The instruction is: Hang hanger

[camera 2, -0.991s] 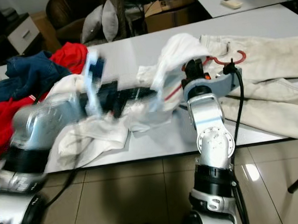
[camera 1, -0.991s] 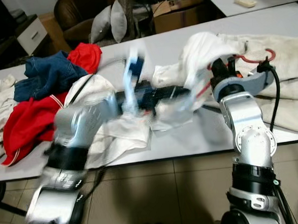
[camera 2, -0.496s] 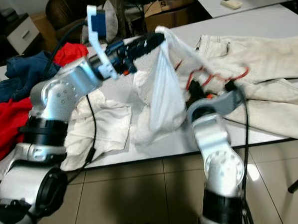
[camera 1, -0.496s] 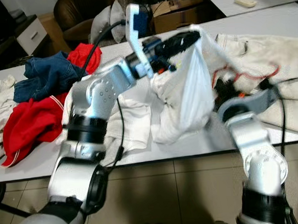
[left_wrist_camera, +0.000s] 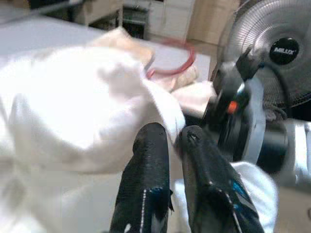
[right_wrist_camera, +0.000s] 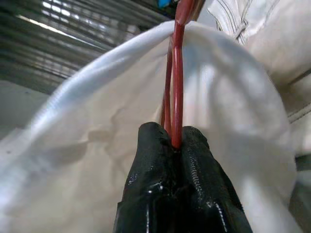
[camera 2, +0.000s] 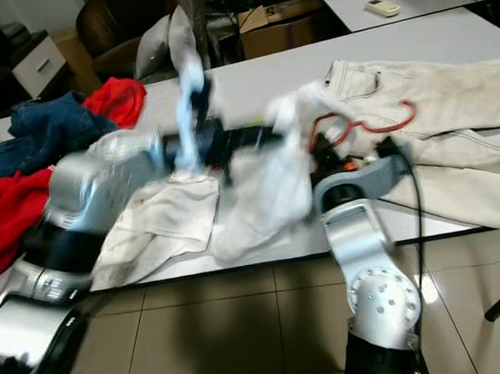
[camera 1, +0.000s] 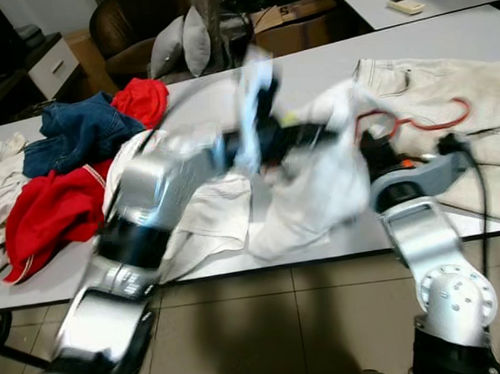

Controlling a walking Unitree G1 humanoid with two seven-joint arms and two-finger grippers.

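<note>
Left arm's a motion-blurred streak from lower left toward frame center, left gripper with fingers pinched nearly together. Right arm rises from lower right, elbow bent, right gripper fingers pressed tight together.

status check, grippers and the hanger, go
Right gripper shut on red hanger. Left gripper shut on white garment. Garment draped over hanger; cream trousers beneath hook.

Red hangers: one
Grippers: two, left and right
Grey cushions: two
Red garments: two
Fans: one
</note>
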